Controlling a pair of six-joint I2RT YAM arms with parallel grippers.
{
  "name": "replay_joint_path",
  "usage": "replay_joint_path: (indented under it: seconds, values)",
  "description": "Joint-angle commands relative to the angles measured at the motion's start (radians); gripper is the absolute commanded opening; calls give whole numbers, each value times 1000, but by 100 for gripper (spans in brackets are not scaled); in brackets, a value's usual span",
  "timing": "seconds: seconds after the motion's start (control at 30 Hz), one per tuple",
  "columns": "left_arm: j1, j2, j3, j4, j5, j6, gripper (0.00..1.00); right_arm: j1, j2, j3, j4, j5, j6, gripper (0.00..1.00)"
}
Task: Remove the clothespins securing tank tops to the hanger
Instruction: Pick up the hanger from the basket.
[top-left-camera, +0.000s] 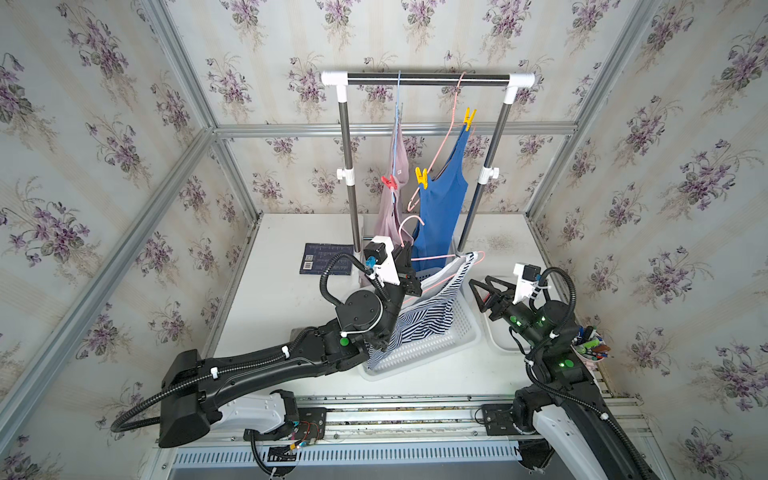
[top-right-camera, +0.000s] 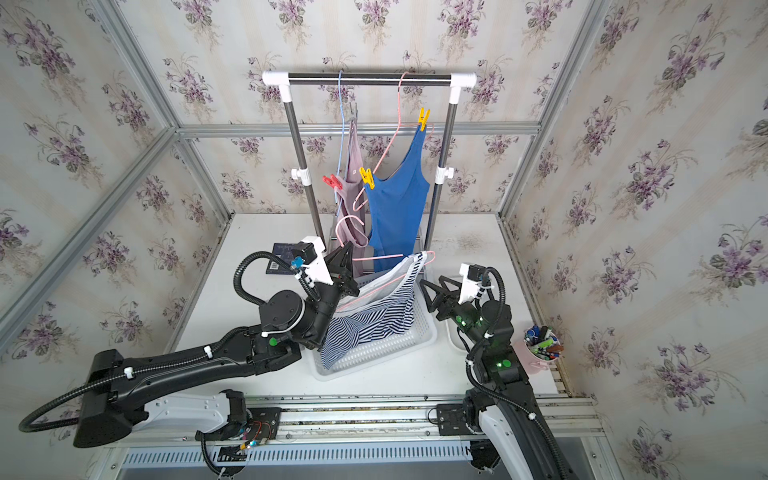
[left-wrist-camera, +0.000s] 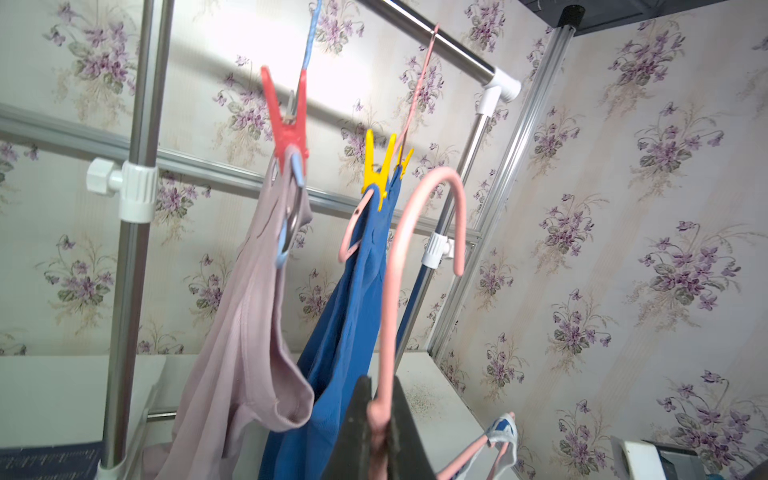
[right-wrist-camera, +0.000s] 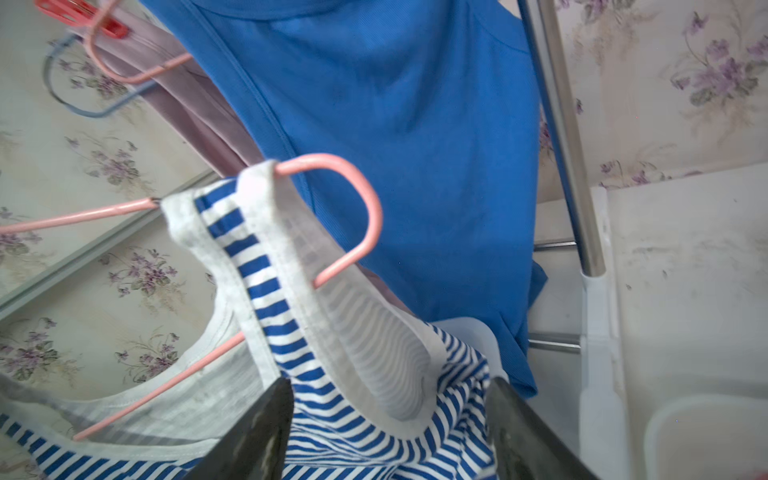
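In both top views the rack stands at the back of the tabletop. On it hang the mauve tank top, with a red clothespin on its strap, and the blue tank top. The blue one has a yellow clothespin on the nearer strap and a second yellow clothespin higher up. The left pincer holds up the loose pink hanger, which carries the striped tank top. The lower part of this top lies in the white basket. The right pincer is just beside the right rim of the basket, apart from the cloth, and bare tabletop lies behind it.

In the left wrist view the left pincer is closed narrow on the stem of the loose pink hanger. The hook stands free below the rack bar.

In the right wrist view the right pincer stands wide and grips nothing. Beyond it, a strap of the striped tank top loops over the hanger end, and the side edge of the blue tank top runs close to the rack post.
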Motion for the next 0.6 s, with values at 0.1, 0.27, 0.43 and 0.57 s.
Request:
replay_joint_path:
  seconds: [0.1,0.27,0.43,0.57]
  values:
    - [0,8,142,-263,15,72,0,44,-86,-3,141,19,-28,72]
    - [0,20,239,-387,30,67,0,49,-81,26,194,-29,0,73]
    - [0,11,246,-382,37,44,0,70,-7,71,214,-50,4,72]
    - [0,4,211,-318,42,18,0,98,17,82,239,-41,3,71]
